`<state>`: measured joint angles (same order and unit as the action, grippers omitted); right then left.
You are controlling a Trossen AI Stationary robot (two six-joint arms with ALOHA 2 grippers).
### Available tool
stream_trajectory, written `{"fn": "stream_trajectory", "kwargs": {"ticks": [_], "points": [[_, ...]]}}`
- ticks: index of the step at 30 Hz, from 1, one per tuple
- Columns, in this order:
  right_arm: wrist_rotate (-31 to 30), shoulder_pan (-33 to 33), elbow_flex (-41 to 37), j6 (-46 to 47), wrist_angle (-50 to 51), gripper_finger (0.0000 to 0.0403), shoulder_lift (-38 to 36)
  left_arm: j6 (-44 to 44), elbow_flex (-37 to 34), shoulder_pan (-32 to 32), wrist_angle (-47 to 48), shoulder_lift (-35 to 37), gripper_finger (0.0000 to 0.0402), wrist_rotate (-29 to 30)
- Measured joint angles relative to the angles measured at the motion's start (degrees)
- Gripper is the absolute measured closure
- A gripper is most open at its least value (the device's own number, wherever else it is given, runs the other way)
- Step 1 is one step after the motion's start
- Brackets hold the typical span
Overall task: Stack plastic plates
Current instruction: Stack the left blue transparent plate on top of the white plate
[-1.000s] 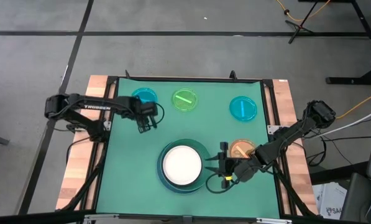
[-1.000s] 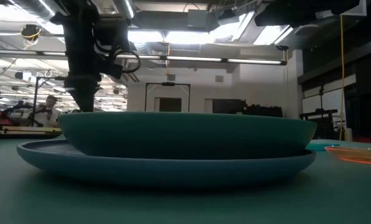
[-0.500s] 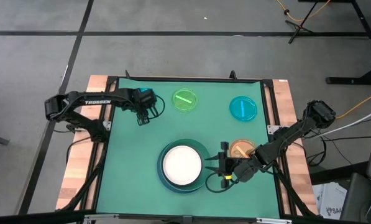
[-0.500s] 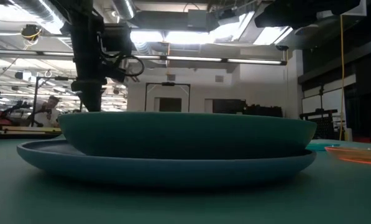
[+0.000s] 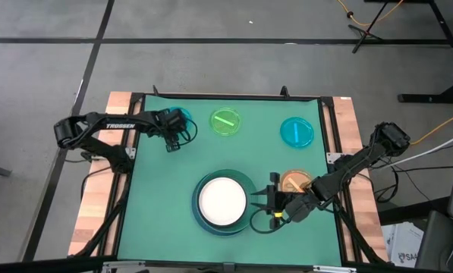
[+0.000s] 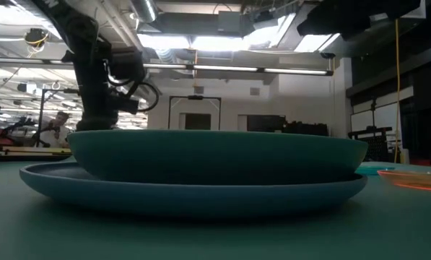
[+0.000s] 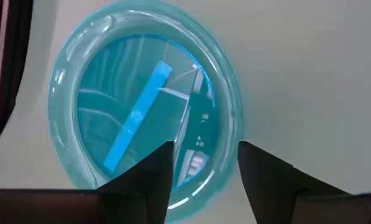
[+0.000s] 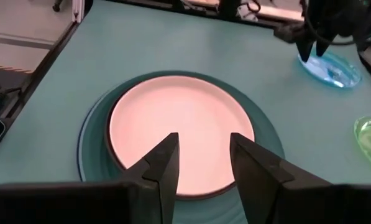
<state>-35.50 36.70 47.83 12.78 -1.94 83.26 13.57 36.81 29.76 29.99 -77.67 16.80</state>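
- Nearest the front edge of the table [image 5: 154, 227] we see the stack: a white plate [image 5: 223, 201] lies centred on a dark rim that may be the black plate, and this sits inside a large teal-green plate [image 5: 245, 182]; the low view shows a deeper teal-green bowl shape [image 6: 215, 153] resting in a wider, shallower light-blue plate [image 6: 193, 193]
- In the right wrist view the white plate [image 8: 179, 132] looks smooth, matt and bare, with nothing lying in it
- Just right of the stack we find the right gripper [image 5: 262, 205], its fingers [image 8: 160, 165] parted with only air between them, pointing at the stack and holding nothing
- Close behind that gripper lies the small translucent orange plate [image 5: 295, 180], partly hidden by the right arm; we cannot tell whether the arm touches it
- Farther back, in a row near the far edge, we see the small translucent plates: a blue plate [image 5: 296, 131] on the right and a green plate [image 5: 226, 121] in the middle, each with a pale strip across its floor
- At the left end of that row the second blue plate [image 7: 145, 102] is glossy, with a raised rim and a light-blue strip slanting across its floor
- The left gripper [image 5: 173, 140] hangs low over this plate with its fingers [image 7: 154, 177] apart, astride the rim on the near side; it does not yet grip
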Motion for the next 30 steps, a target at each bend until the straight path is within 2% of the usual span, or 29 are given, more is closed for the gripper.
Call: {"fn": "stream_trajectory", "kwargs": {"ticks": [7, 14, 23, 26, 30], "points": [[0.0, -0.4, 0.0, -3.0, -2.2, 0.0269, 0.0, 2.1, -1.8, 1.4, -1.5, 0.0, 0.0230, -3.4], [-0.1, -0.9, 0.0, -3.0, -2.2, 0.0269, 0.0, 2.2, -2.4, 1.4, -3.8, -0.4, 0.0230, -1.5], [-0.4, -0.9, 0.0, -4.3, -2.3, 0.0269, 0.0, 3.7, -2.2, 1.3, -5.2, -4.7, 0.0231, 0.3], [-0.4, -0.9, 0.0, -4.3, -2.3, 0.0269, 0.0, 3.8, -2.2, 1.3, -5.2, -4.9, 0.0243, 0.2], [-0.4, -0.8, 0.0, -4.3, -2.0, 0.0269, 0.0, 5.0, -2.2, 1.3, -5.1, -4.9, 0.0288, -0.6]]}}
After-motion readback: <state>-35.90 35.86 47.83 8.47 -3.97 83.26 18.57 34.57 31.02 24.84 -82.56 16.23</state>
